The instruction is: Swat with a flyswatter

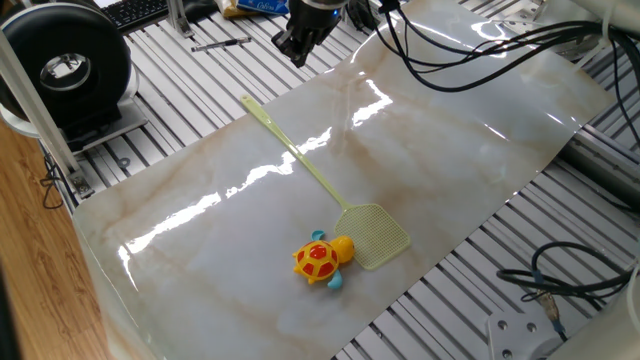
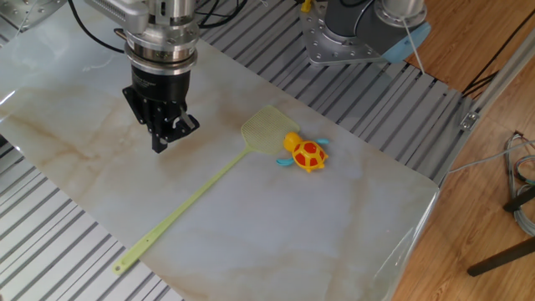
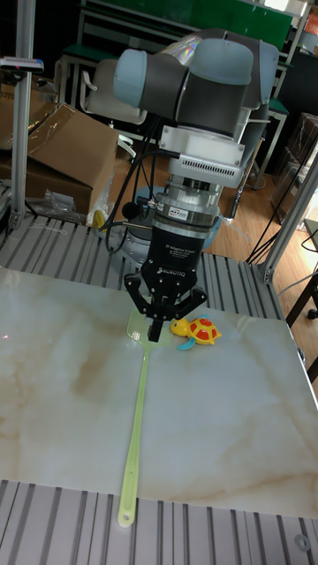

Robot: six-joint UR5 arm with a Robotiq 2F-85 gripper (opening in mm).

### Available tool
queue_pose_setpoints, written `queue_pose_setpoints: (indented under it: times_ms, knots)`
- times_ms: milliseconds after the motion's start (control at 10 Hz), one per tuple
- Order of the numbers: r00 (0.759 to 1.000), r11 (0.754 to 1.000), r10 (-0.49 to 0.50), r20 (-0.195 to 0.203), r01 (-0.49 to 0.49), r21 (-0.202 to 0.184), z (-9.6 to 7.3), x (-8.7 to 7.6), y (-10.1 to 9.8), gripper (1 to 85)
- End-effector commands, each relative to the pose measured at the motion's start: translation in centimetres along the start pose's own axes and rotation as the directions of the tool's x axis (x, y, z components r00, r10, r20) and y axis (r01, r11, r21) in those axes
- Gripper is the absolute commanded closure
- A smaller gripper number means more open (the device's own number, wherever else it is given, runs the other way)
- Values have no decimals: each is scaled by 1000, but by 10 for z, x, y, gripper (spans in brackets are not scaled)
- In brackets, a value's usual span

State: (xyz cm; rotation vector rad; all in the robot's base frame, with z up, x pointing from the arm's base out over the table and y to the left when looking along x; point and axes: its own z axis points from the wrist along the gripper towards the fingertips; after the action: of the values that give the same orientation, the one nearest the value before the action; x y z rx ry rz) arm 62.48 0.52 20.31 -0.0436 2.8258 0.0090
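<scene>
The pale yellow-green flyswatter (image 1: 318,178) lies flat on the marble sheet, its mesh head (image 1: 377,234) toward the near edge. Its thin handle (image 2: 180,206) runs diagonally toward the other end. An orange-and-yellow turtle toy (image 1: 321,259) sits touching the head's edge. My gripper (image 2: 173,135) hovers above the sheet beside the handle's upper part, closed and holding nothing. In the tall fixed view the gripper (image 3: 163,316) hangs in front of the head (image 3: 135,327) and hides part of it, with the turtle (image 3: 201,331) just to its right.
The marble sheet (image 1: 450,150) lies on a slatted metal table. A black round device (image 1: 65,65) and a keyboard (image 1: 135,10) are at the far left. Cables (image 1: 560,280) trail at the right. The arm's base (image 2: 359,29) stands behind the sheet.
</scene>
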Motion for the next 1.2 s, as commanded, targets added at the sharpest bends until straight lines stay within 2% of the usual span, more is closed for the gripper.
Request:
queue_pose_setpoints:
  times_ms: [0, 300, 1100]
  knots:
    - [1000, 1000, -1, -19, 0, -23, -4, 3, 3, 843]
    - [998, 999, -17, -58, 15, -40, -8, 13, 2, 843]
    - [999, 999, -16, -47, 15, -37, -7, 10, 1, 843]
